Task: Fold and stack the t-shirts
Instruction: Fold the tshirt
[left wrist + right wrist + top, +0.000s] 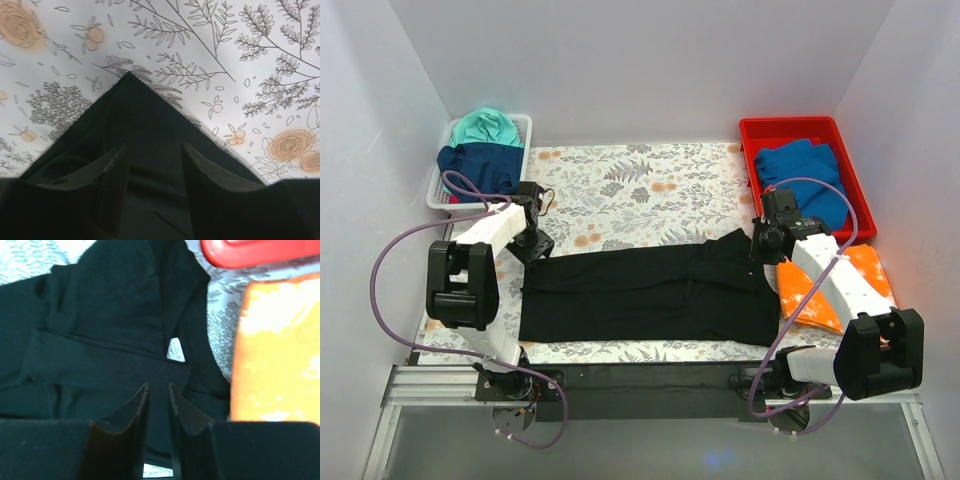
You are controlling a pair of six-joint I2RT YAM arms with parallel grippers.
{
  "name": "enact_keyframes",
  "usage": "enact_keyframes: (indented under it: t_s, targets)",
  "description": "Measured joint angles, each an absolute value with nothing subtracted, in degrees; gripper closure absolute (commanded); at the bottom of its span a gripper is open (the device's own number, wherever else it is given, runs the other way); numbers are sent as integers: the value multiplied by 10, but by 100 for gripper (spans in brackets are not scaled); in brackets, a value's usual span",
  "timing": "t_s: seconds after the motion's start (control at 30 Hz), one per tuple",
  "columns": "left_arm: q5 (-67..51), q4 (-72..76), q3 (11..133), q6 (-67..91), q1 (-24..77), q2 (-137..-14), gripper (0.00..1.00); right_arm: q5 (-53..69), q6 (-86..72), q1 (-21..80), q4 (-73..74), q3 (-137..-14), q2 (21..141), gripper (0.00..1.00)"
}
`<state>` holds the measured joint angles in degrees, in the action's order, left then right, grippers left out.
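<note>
The large black t-shirt (640,295) lies folded into a long band across the printed table cloth (630,190). My left gripper (533,245) is open over its upper left corner; in the left wrist view the fingers straddle the pointed black corner (135,115), gripper (155,146). My right gripper (760,243) is at the shirt's upper right end. In the right wrist view its jaws (158,386) stand nearly closed with black cloth (100,315) between them. A small white patch (175,349) shows just beyond. A mottled orange shirt (802,290) lies under the right arm.
A red bin (790,125) at the back right holds a blue shirt (800,165). A white basket (525,125) at the back left holds a teal shirt (485,125) and a navy one (480,165). The orange shirt (275,350) lies close beside the right gripper.
</note>
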<state>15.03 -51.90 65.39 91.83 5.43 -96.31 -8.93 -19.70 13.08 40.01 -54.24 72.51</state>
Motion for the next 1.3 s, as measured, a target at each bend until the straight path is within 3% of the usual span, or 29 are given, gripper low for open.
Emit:
enact_keyframes:
  t_s: [0.47,0.83,1.07,1.3]
  targets:
    - [150,-525,618,920,55,-962,57,-51,-201,131,371,-527,731,74]
    - [176,-613,555,946,54,-913,55,-31,-208,131,371,-503,720,74]
    - [232,-664,591,963,37,-904,56,-25,-208,131,372,-489,717,75]
    - [194,-619,659,932,32,-900,56,-28,-207,131,371,-504,742,75]
